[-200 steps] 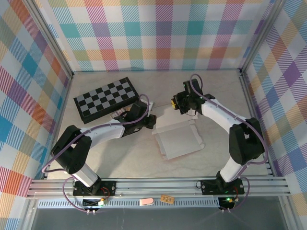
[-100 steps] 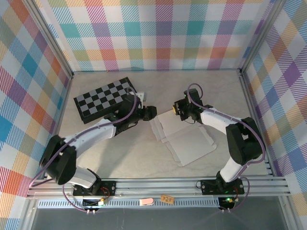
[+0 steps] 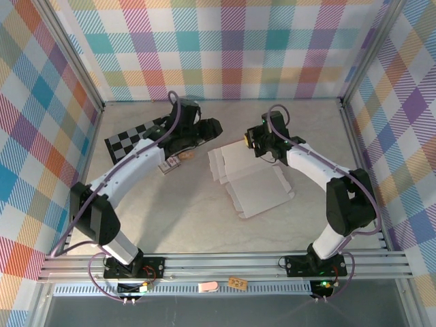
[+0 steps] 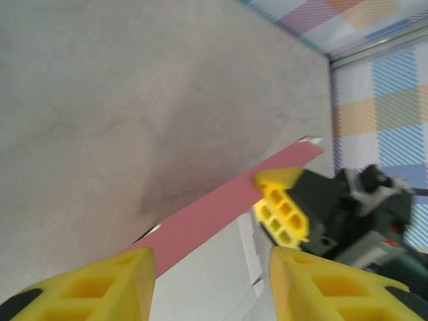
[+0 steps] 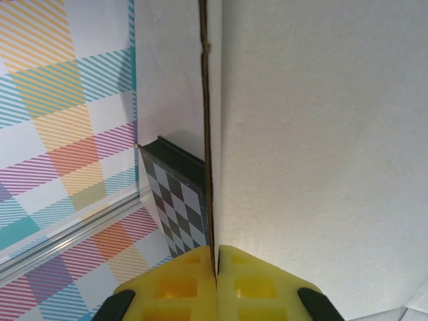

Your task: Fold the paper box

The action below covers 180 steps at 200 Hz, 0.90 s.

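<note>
Cardboard is held up over the middle of the table: we see the paper box spread out with its pale side up. Its far edge is lifted, and there we can see the pink side as a thin strip. The right gripper is pinched tight on that far edge, with its two yellow fingers pressed together and the card between them. The left gripper hangs in the air just beside the far left corner of the box. Its yellow fingers stand apart and we see nothing held between them. A black-and-white checkered board lies to the left, partly under the left arm. Bright plaid walls stand around the table.
</note>
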Each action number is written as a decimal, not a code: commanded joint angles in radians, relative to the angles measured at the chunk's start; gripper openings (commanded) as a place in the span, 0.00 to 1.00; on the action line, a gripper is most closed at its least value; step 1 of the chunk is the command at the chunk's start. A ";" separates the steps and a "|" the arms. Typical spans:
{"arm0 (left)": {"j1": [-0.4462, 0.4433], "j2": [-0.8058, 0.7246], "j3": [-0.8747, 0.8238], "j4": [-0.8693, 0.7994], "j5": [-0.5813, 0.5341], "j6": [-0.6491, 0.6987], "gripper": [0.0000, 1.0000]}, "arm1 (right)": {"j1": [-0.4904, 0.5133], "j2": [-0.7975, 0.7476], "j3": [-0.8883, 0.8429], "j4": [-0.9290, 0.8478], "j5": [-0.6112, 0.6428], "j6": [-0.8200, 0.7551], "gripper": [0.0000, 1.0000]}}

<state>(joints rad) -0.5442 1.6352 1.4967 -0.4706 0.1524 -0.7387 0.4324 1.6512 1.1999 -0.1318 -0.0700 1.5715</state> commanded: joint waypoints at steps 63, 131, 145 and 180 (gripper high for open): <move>0.006 0.008 0.189 -0.200 -0.010 -0.149 0.45 | -0.015 0.019 0.350 -0.575 0.007 0.053 0.00; 0.006 0.005 0.404 -0.281 -0.039 -0.146 0.41 | -0.033 0.034 0.542 -0.724 0.035 0.023 0.00; 0.006 0.026 0.443 -0.287 0.002 -0.163 0.41 | -0.038 0.035 0.590 -0.763 0.041 0.021 0.00; -0.006 0.075 0.553 -0.282 0.061 -0.171 0.37 | -0.056 0.046 0.714 -0.827 0.058 -0.004 0.00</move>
<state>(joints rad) -0.5449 1.6779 1.9671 -0.7235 0.1612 -0.9009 0.3897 1.6852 1.8339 -0.8806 -0.0319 1.5921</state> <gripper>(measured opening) 0.376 0.055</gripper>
